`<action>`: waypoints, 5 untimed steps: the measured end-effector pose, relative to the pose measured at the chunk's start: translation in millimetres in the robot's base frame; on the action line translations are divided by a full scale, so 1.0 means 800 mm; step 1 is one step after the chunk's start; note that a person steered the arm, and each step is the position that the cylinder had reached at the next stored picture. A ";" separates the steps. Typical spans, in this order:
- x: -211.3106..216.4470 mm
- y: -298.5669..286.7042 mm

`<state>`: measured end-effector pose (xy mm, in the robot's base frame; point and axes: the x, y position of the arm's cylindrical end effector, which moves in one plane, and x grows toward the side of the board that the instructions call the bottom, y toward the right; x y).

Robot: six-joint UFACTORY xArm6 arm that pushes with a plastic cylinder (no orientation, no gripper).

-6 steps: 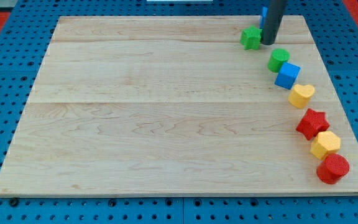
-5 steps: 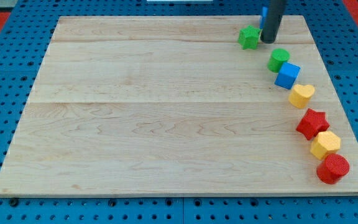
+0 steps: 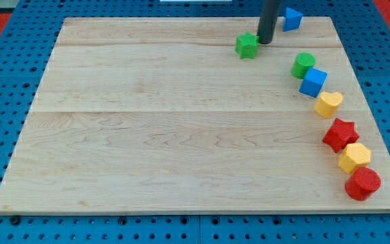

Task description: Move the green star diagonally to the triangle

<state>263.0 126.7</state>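
- No jaws on this rig: your arm ends in a dark rod, my tip (image 3: 265, 42) touching the small green star block (image 3: 247, 45) on its right side.
- Star sits near the wooden board's (image 3: 181, 135) top edge, left of the blue triangle block (image 3: 291, 18).
- Star looks light, rigid, likely slides and spins easily; push through its centre, not a point.

All I see of my arm is a straight, smooth rod, dark grey to near black, round in section and even in width, with a faint lighter sheen along one side. My tip (image 3: 265, 43) ends blunt and flat.
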 end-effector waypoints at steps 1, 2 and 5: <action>0.000 -0.022; 0.001 -0.050; 0.036 -0.083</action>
